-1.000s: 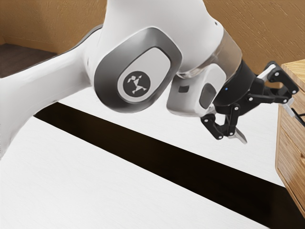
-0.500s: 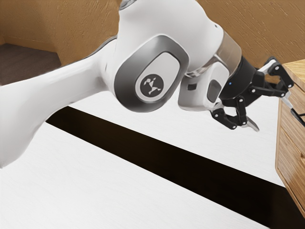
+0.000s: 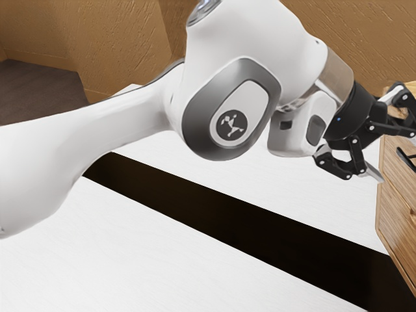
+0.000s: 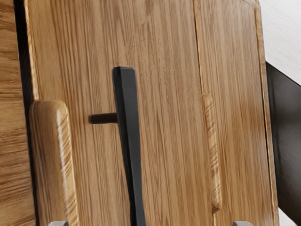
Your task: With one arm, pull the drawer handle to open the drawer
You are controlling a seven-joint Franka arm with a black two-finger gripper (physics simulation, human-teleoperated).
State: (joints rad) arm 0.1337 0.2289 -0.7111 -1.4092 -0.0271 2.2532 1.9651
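A wooden drawer cabinet stands at the exterior view's right edge. Its drawer front carries a slim black bar handle on a short stem; in the exterior view a bit of the handle shows as a thin dark line. My black gripper is open right in front of that drawer front, one finger above the handle and one below it. In the wrist view two grey fingertips stand wide apart with the bar between them, untouched. The drawer looks shut, flush with its frame.
The cabinet rests on a white table crossed by a broad black stripe. A tan wall lies behind. My thick white arm spans the view from the left.
My arm has reached toward the exterior view's right and slightly up, carrying the gripper from in front of the cabinet to the drawer front. The fingers have stayed apart.
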